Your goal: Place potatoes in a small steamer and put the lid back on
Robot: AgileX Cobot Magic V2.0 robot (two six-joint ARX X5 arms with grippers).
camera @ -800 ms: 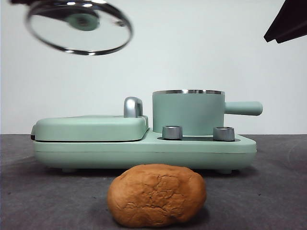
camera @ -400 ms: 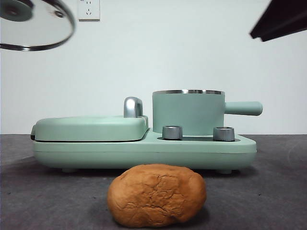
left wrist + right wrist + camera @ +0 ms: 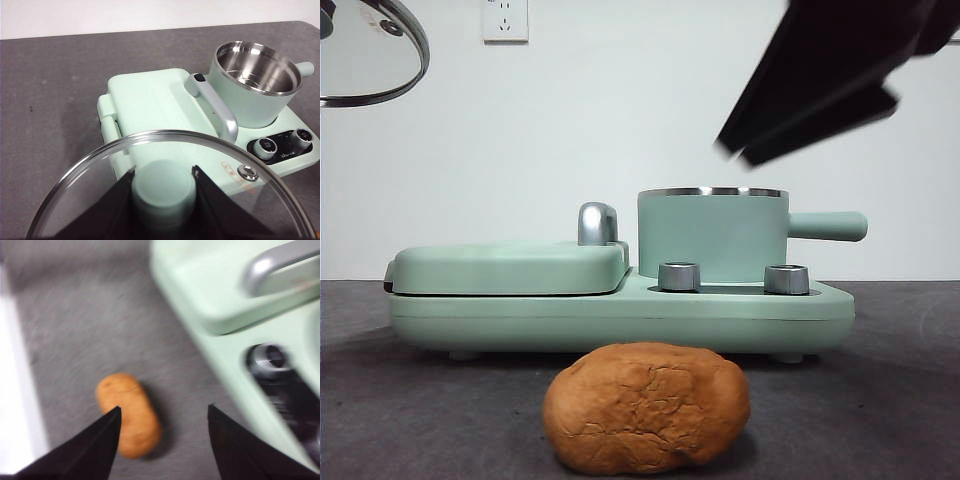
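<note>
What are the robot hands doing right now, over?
Left gripper shut on the lid knob, held up off to the side. Right gripper open, empty, above the potato on the table. Steamer uncovered; path looks clear.

- The table is viewed level from low in front, with the potato close at lower centre
- The small steamer at upper right is looked down on from the left wrist
- The potato, shared with the front, is seen blurred from above by the right wrist
</note>
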